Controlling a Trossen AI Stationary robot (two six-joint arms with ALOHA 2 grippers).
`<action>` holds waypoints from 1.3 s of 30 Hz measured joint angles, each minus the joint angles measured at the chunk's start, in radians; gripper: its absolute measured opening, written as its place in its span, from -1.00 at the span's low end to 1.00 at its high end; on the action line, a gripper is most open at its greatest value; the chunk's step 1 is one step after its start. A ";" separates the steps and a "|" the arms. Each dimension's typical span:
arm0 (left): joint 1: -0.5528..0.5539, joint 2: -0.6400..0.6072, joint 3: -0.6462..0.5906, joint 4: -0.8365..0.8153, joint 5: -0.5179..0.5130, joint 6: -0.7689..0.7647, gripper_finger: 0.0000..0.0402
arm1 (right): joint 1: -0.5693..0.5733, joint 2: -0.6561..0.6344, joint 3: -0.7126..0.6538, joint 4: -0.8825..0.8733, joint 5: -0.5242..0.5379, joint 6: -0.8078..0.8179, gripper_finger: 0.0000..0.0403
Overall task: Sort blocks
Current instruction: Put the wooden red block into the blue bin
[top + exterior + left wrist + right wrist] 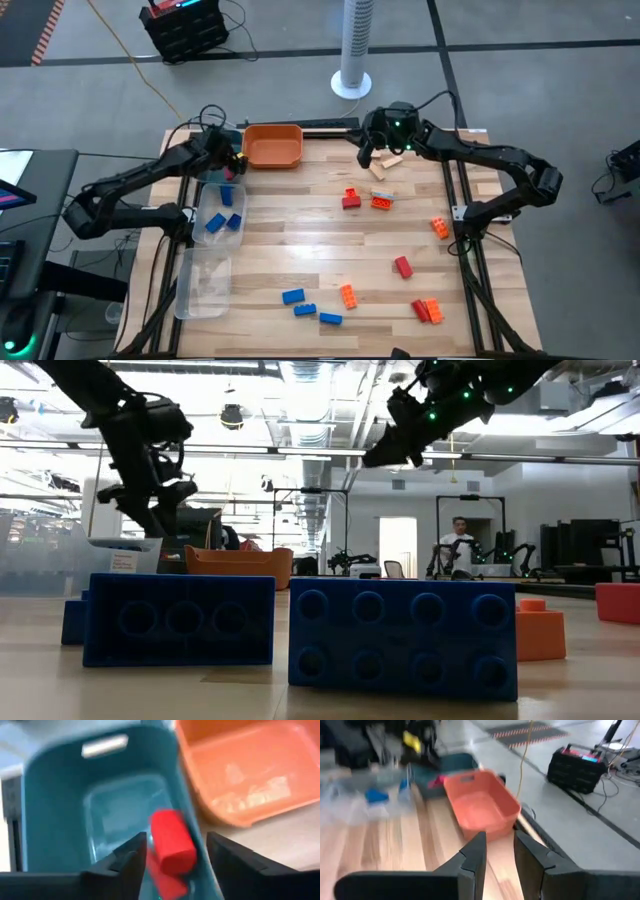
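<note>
We see the left gripper (172, 852) spread wide above the teal plastic tray (55, 805), a small red plastic block (172, 842) between its fingers. Right gripper (495, 852), narrow and empty, hovers beside the orange plastic tray (480, 805).

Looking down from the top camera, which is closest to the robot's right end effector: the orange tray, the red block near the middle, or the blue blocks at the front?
From the right end effector:
1. Orange tray, beside it at the table's back edge.
2. Red block, mid-table.
3. Blue blocks, front edge, farthest.

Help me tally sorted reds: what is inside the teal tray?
Red blocks show inside the teal tray, between the left gripper fingers. Their count is unclear; the gripper hides the near floor.
</note>
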 joint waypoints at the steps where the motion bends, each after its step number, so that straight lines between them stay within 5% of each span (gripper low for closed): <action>1: 0.000 0.000 0.007 -0.001 -0.002 0.022 0.09 | -0.001 0.000 -0.001 -0.024 0.000 -0.022 -0.46; 8: -0.010 -0.014 0.051 0.011 -0.051 0.136 0.19 | 0.006 0.001 -0.045 -0.044 0.000 -0.081 -0.46; 16: -0.179 -0.067 0.053 0.233 -0.060 0.300 0.14 | 0.116 0.001 -0.045 -0.185 0.004 -0.070 -0.46; 27: -0.535 -0.072 0.053 0.255 -0.056 0.291 0.14 | 0.569 0.001 -0.045 -0.426 0.370 0.154 -0.46; 33: -0.674 -0.077 0.053 0.216 -0.054 0.198 0.14 | 0.673 -0.001 -0.045 -0.586 0.372 0.319 -0.38; 39: -0.772 -0.077 0.053 0.148 -0.057 0.115 0.14 | 0.790 -0.001 -0.045 -0.799 0.266 0.598 -0.05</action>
